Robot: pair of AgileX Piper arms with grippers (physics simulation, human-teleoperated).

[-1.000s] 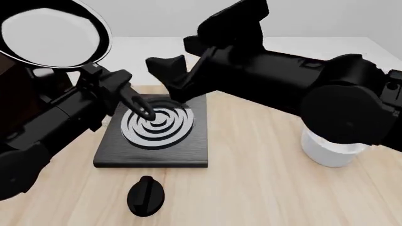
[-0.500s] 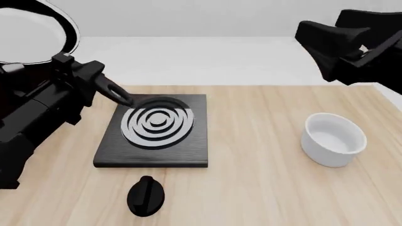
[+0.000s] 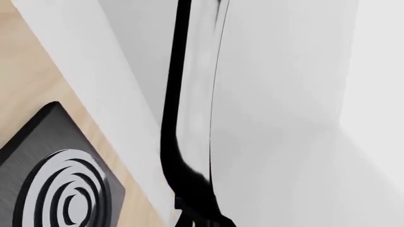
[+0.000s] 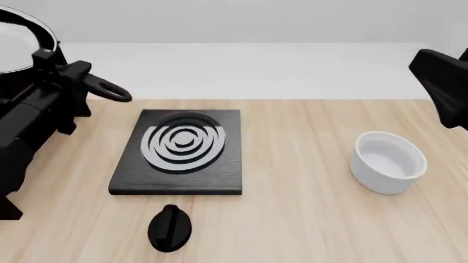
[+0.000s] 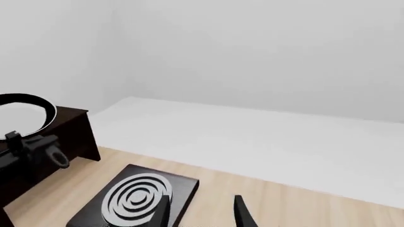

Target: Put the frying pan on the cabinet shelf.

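From the front, the frying pan (image 4: pixel 18 41) runs off the far left corner, only part of its rim and pale inside showing. The left gripper (image 4: pixel 62 74) blocks the handle's middle (its jaws can't be read behind the arm's bulk). The right gripper (image 4: pixel 442 82) is cut by the right edge. The cabinet (image 5: pixel 73 130) shows only in the right wrist view, partly hidden by the left arm.

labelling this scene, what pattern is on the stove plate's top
Pale grey concentric rings on black stove plate; clearest in the front view.
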